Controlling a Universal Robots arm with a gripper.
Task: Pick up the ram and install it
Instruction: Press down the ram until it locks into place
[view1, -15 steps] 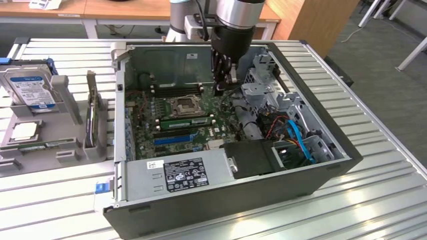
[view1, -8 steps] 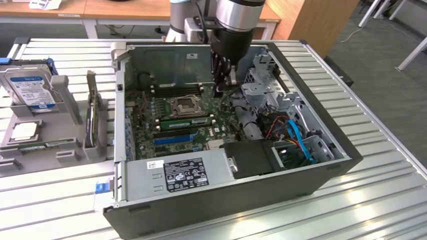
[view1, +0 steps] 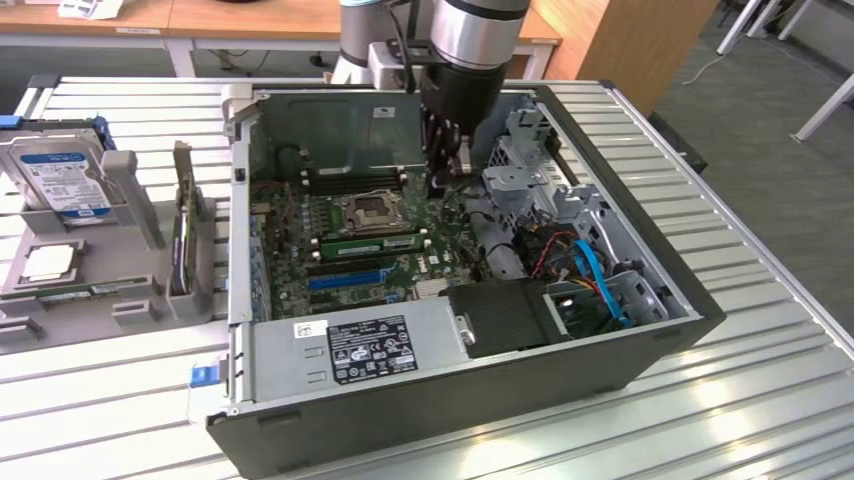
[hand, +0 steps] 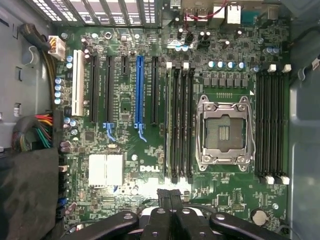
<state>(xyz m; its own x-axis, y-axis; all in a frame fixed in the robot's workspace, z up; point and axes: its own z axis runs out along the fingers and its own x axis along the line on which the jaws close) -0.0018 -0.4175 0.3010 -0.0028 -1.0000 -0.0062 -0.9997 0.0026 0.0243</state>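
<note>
The tool (hand: 170, 197) is down inside the open computer box (view1: 534, 385), which lies on its side on the desk (view1: 761, 400). Its 2 fingers are pressed together and I see nothing pinched between them. In the wrist view the tips hang just over the near end of the black slots (hand: 182, 125) beside the square chip holder (hand: 223, 131).

The ram (view1: 371, 243) looks like it is already in one of those slots. It lies between the square chip holder and the blue slot (hand: 139, 90). I cannot tell if it is pushed all the way down.

I think the job right now is to seat the ram. To do this well, the tool should push straight down on the ram's top edge, not at a slant. It should push gently and evenly, so one end does not sit higher than the other. The small white clips at the slot ends should close on the ram. The tool should stay off the little parts on the big green board (hand: 125, 150).

The ram is a long, thin, green stick. It stands on its edge and is about as long as the slot. It will snap or bend if it is pushed sideways.
</note>
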